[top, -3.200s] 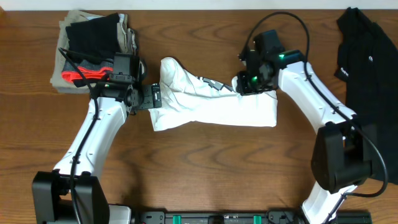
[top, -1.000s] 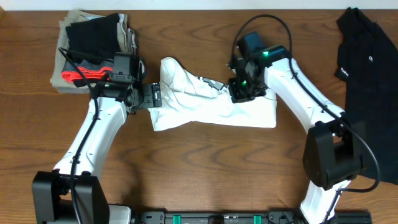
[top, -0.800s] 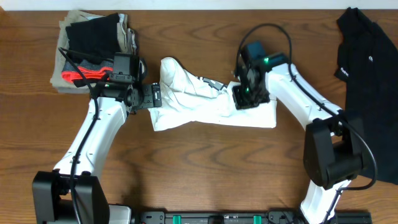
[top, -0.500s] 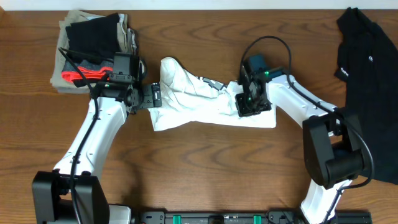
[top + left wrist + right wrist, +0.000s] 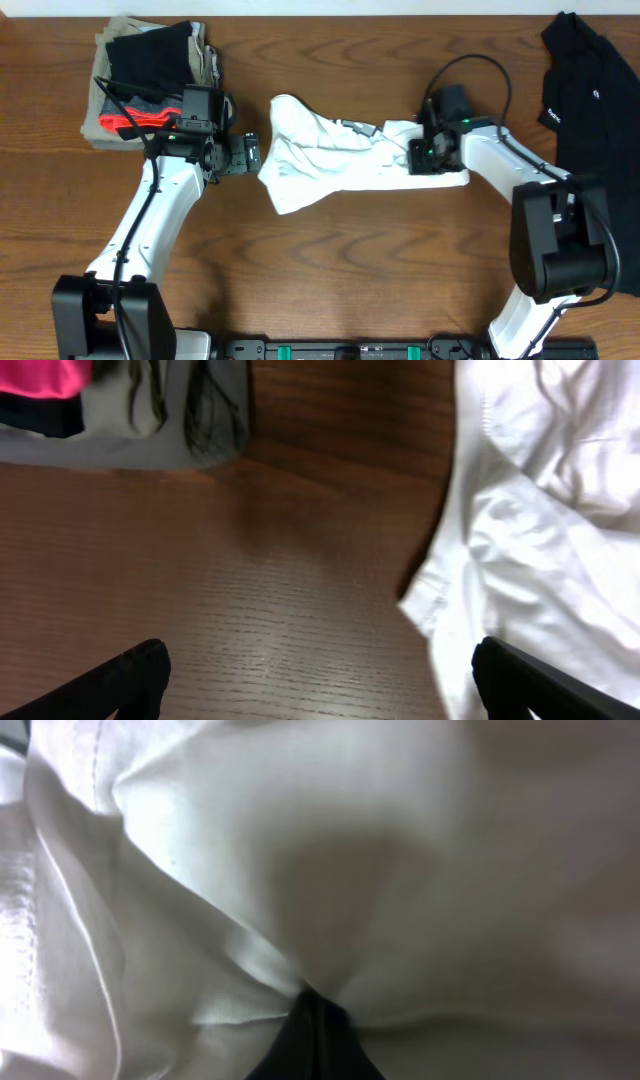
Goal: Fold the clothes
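Note:
A white T-shirt lies bunched and partly folded across the middle of the table, with small dark print near its top edge. My right gripper is shut on the shirt's right end; in the right wrist view the white cloth fills the frame and puckers into the closed fingertips. Just left of the shirt's left edge my left gripper stands open over bare wood. The left wrist view shows this gripper with wide-spread fingers and the white shirt on the right. A black shirt lies at the far right.
A pile of folded clothes, tan, black, grey and red, sits at the back left corner, right behind my left arm; its edge shows in the left wrist view. Brown wooden table stretches along the front.
My right gripper has pulled the white T-shirt to the right, so its left edge has slid away from my left gripper. The left arm has not moved.

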